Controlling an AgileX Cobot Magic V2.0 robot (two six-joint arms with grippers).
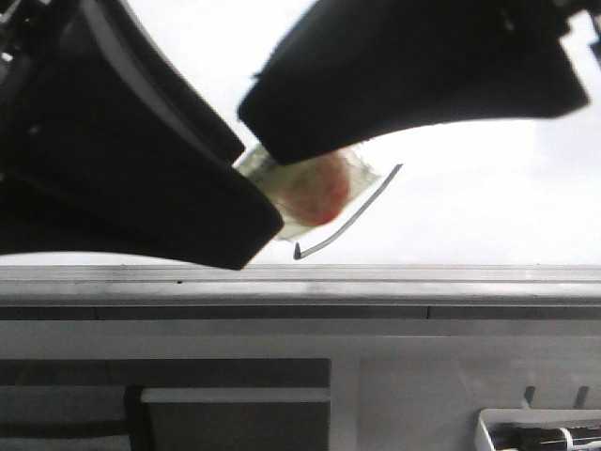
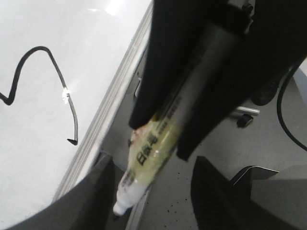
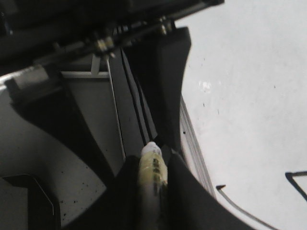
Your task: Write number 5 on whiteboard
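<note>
Right gripper clasps marker, left gripper (image 2: 153, 191) open beside it, whiteboard (image 2: 43, 158) beside.

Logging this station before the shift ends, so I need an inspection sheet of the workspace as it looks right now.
Surface: whiteboard, glossy white, grey edge rail, glare patch; a few small dark specks.
Job's things: number 5 partly drawn in thin black strokes; whether it is complete cannot be told.
Marker: marker with yellowish label, tip off the board, over the rail.
Clutter: nothing seen on the board.
Grippers: left gripper open beside the marker; right gripper shut on the marker.
Cables: black cable on the grey floor.
Surroundings: grey floor, white tray below the board.
</note>
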